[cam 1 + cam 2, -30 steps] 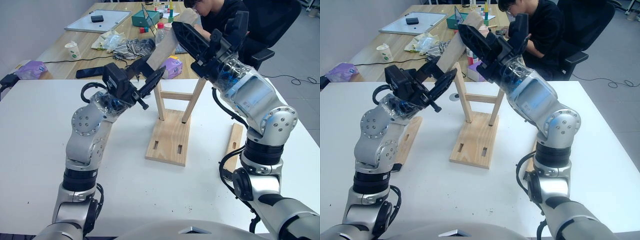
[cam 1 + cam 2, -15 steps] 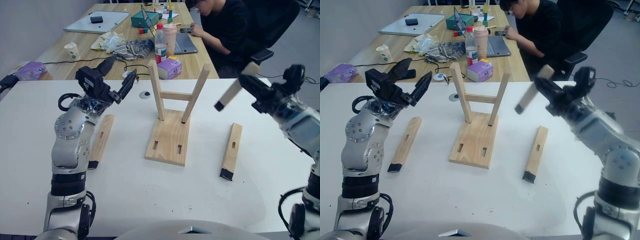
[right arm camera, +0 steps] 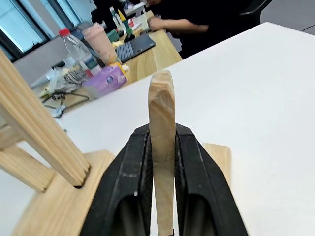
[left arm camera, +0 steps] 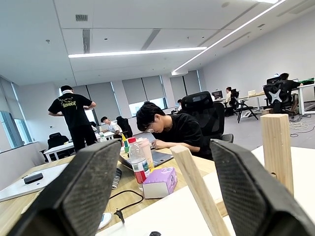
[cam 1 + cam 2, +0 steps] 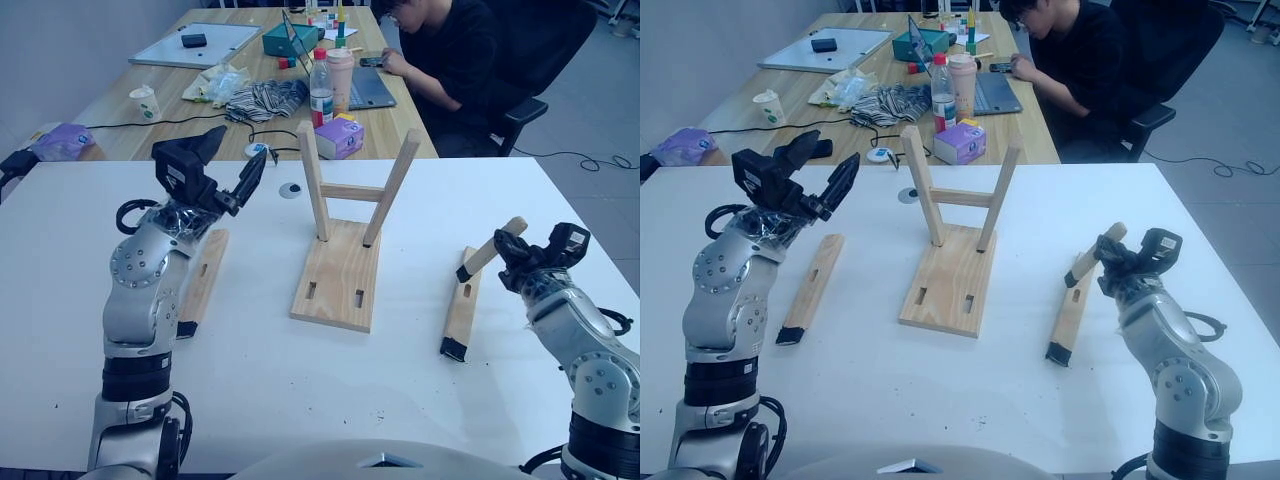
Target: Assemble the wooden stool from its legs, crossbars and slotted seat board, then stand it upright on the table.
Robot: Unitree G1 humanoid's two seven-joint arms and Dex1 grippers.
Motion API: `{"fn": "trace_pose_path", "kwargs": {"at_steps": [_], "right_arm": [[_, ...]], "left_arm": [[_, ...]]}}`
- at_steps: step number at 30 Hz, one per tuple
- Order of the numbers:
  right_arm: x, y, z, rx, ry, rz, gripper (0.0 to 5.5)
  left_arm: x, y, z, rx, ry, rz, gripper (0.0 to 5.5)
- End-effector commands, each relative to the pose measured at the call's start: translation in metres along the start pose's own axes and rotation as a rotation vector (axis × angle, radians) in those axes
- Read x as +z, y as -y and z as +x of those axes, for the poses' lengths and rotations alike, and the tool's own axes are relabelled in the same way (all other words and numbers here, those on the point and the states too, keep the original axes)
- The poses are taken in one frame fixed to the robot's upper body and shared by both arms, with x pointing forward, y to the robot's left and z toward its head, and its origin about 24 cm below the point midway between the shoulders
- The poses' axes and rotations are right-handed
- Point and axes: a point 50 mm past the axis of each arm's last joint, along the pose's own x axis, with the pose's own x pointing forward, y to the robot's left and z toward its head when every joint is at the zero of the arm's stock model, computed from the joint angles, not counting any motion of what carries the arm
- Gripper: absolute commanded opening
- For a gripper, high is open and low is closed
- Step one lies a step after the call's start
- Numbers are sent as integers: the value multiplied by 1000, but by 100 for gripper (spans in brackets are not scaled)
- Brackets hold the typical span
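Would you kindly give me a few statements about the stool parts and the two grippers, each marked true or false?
1. The right gripper is shut on a wooden leg. True.
2. Two upright legs joined by a crossbar stand in the seat board. True.
3. The left gripper grips a crossbar. False: it is open and empty, above the table.
4. Every slot in the seat board is filled. False: the two slots nearer the robot are empty.
5. No loose leg lies on the table. False: one loose leg lies to the left of the seat board and another to its right.
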Motion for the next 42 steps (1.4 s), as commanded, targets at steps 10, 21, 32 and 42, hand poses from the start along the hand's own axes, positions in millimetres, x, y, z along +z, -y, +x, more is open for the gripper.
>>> {"fn": "trace_pose_path", "kwargs": {"at_steps": [10,21,32,42], "right_arm": [[-5,9,-3,-110,15,-17,40],[-29,17,-6,-159,-100,-19,40],[-58,36,3,-377,-198,-41,40],[-93,45,-3,-251,-114,-262,40]], "left_arm": [[-3,-2,-1,14,-22,-21,329],[-4,-2,-2,17,-31,-31,329],[-9,-1,-4,31,-48,-39,329],[-9,-1,1,5,-54,-46,329]]}}
